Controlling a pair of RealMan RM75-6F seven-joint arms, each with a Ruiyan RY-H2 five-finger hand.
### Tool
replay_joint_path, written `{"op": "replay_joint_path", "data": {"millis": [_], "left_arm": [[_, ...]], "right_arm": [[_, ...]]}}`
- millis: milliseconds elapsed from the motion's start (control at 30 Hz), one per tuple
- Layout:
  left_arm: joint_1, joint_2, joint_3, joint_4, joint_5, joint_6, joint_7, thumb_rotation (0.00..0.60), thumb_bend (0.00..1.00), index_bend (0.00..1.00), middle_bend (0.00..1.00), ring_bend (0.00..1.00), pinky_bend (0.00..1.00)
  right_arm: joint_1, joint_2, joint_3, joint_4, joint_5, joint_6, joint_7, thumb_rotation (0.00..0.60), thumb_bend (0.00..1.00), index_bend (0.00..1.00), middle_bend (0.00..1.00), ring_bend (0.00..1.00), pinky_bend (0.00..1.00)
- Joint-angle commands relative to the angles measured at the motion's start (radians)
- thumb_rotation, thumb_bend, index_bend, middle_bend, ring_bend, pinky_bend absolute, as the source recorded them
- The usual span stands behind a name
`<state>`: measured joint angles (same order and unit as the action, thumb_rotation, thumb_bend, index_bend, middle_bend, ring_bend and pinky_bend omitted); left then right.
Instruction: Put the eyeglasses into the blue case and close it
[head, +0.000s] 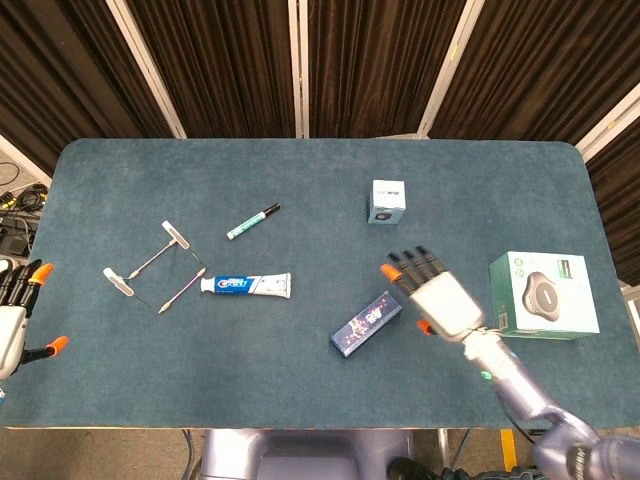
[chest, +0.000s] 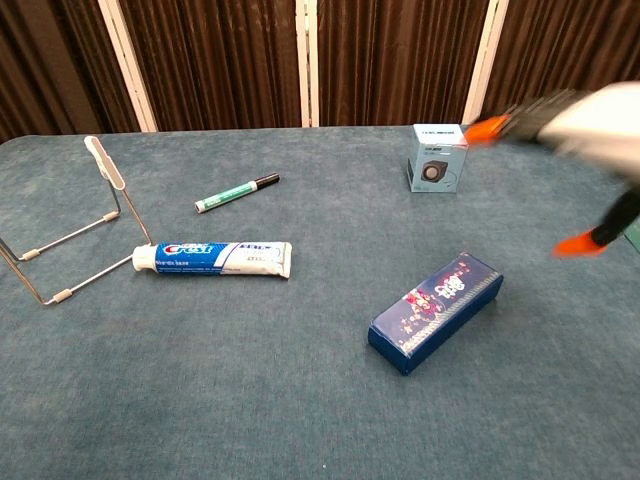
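The blue case (head: 366, 323) lies shut and flat on the worktop (head: 300, 400) just below the middle of the frame, apart from everything, and no eyeglasses show outside it, so I judge them already inside. The right hand (head: 432, 294) hangs just right of it, fingers spread and holding nothing. The head view shows that hand sharply and the empty, spread left hand (head: 14, 312) at the far left edge; the chest view blurs the right and omits the left.

Right hand (head: 438, 298) raised, fingers (head: 408, 265) spread, empty; left hand (head: 14, 318) open at the edge.
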<state>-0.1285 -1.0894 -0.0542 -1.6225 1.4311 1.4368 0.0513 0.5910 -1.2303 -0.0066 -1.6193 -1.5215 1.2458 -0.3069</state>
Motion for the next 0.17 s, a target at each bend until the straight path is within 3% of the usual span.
{"op": "replay_joint_path", "data": {"millis": [33, 167], "left_arm": [[0.010, -0.002, 0.000, 0.004, 0.025, 0.029, -0.015, 0.600, 0.00, 0.00, 0.00, 0.00, 0.00], [0.023, 0.004, 0.005, 0.001, 0.049, 0.058, -0.041, 0.600, 0.00, 0.00, 0.00, 0.00, 0.00]], "right_arm": [[-0.134, 0.064, 0.013, 0.023, -0.019, 0.178, 0.121, 0.600, 0.00, 0.00, 0.00, 0.00, 0.00], [-0.206, 0.067, 0.015, 0.047, -0.006, 0.253, 0.163, 0.600, 0.00, 0.01, 0.00, 0.00, 0.00]]}}
